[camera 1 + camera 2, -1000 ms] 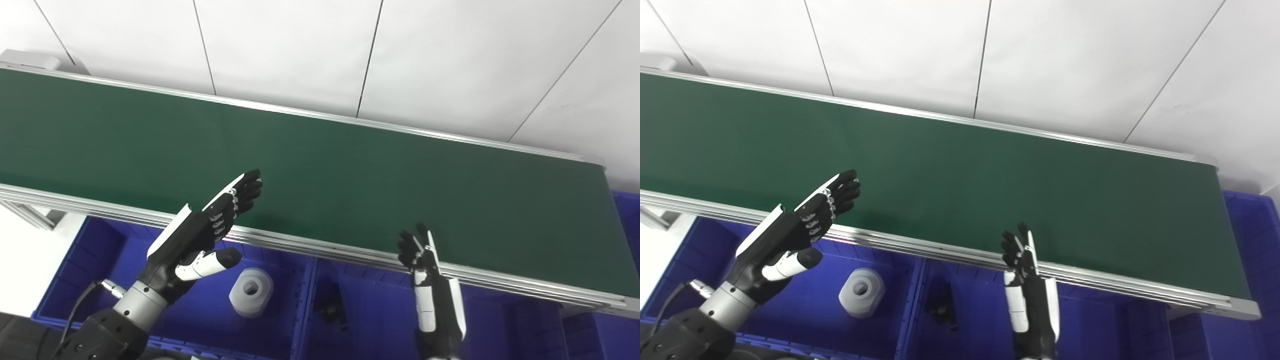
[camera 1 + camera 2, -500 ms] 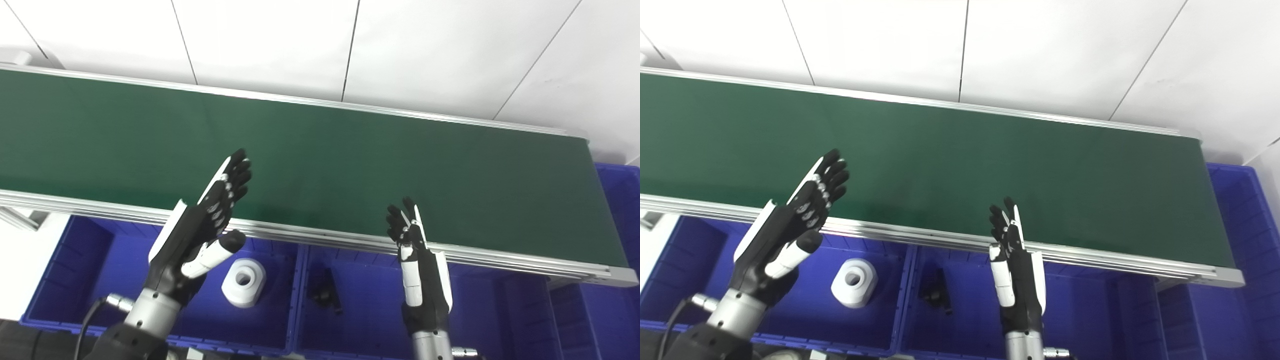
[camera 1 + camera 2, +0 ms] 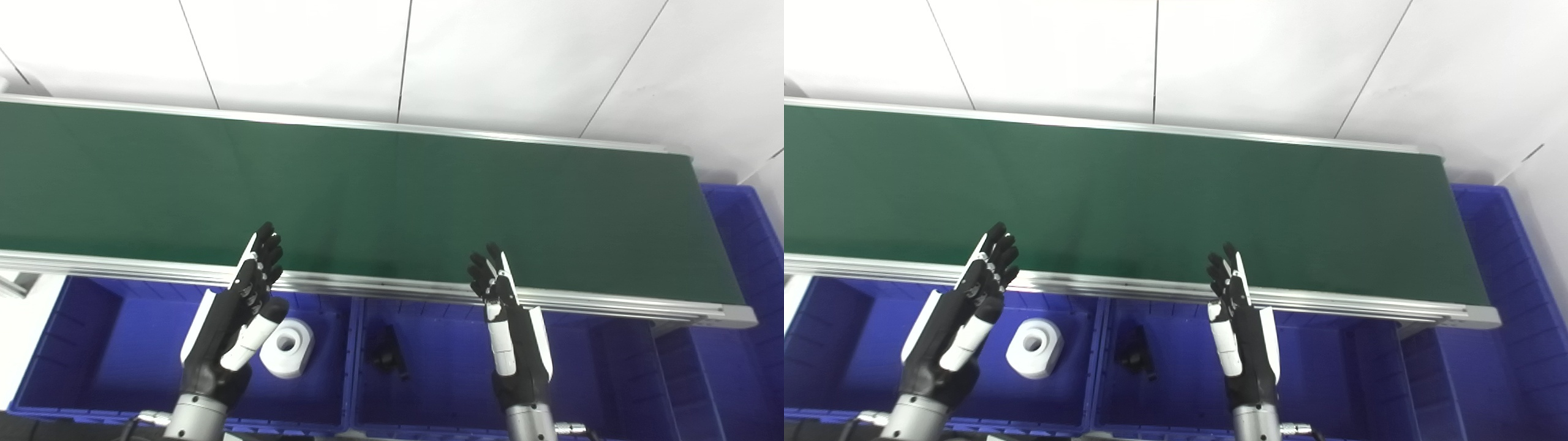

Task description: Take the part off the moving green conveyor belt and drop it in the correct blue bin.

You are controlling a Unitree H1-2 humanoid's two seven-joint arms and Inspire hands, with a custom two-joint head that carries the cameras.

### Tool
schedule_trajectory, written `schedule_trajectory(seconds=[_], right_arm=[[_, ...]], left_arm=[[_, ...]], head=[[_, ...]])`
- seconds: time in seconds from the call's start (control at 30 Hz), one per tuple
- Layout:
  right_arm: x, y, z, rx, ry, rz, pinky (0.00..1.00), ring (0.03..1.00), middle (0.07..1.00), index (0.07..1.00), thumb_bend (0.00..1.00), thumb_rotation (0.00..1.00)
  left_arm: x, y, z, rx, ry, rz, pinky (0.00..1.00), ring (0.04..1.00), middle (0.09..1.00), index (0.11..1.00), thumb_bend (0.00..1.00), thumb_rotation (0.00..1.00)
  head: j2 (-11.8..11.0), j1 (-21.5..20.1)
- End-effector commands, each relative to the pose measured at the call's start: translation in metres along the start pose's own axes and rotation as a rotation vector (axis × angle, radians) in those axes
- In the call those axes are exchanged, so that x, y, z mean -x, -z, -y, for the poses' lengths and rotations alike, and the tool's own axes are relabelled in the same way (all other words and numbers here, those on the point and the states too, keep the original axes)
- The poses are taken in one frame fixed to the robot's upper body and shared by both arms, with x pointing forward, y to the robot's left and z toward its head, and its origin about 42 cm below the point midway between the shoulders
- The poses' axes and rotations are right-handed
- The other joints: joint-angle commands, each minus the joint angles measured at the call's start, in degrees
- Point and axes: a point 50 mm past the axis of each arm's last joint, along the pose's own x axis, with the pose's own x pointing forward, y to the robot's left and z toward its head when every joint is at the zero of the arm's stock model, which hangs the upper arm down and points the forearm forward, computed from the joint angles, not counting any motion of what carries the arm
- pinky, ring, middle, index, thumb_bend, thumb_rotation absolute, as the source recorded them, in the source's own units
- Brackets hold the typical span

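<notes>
Green conveyor belt point(image 3: 392, 196) carries no part in view, so you are waiting with your left hand point(image 3: 236, 318) and right hand point(image 3: 508, 331) both spread and empty (bins below already hold pieces), ready to reach once one arrives.

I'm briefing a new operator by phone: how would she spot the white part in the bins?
Find the green belt; blue bins sit below its near edge. In the leftmost bin, beside the left hand, lies the white part, a chunky block with a round hole. It is the only white piece; the next bin holds a small black part.
</notes>
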Motion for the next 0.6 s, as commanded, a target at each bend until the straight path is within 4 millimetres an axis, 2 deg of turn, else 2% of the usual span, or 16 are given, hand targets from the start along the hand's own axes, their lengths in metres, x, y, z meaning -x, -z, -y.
schedule_trajectory(seconds=[0.0,0.27,0.47,0.57], right_arm=[[0.002,-0.006,-0.001,-0.007,0.007,0.049,0.94,0.930,0.934,1.000,0.76,1.00],[0.013,-0.003,0.005,0.013,0.025,0.037,0.94,0.946,0.950,1.000,0.79,1.00],[0.020,0.001,0.015,0.007,0.068,0.047,0.97,0.975,0.977,1.000,0.76,1.00],[0.025,0.005,0.020,0.019,0.085,0.048,0.97,0.973,0.989,1.000,0.80,1.00]], left_arm=[[0.000,-0.004,0.003,-0.014,-0.012,0.065,1.00,0.997,1.000,1.000,0.62,0.70],[0.000,0.006,0.013,-0.027,-0.075,0.071,1.00,1.000,1.000,1.000,0.62,0.74],[-0.005,0.007,0.017,-0.073,-0.139,0.106,1.00,0.985,0.997,1.000,0.62,0.78],[-0.007,0.006,0.019,-0.095,-0.159,0.126,0.99,0.975,0.991,1.000,0.62,0.80]], head=[[0.1,0.1],[-0.8,2.7],[-1.7,3.7],[-2.2,3.9]])
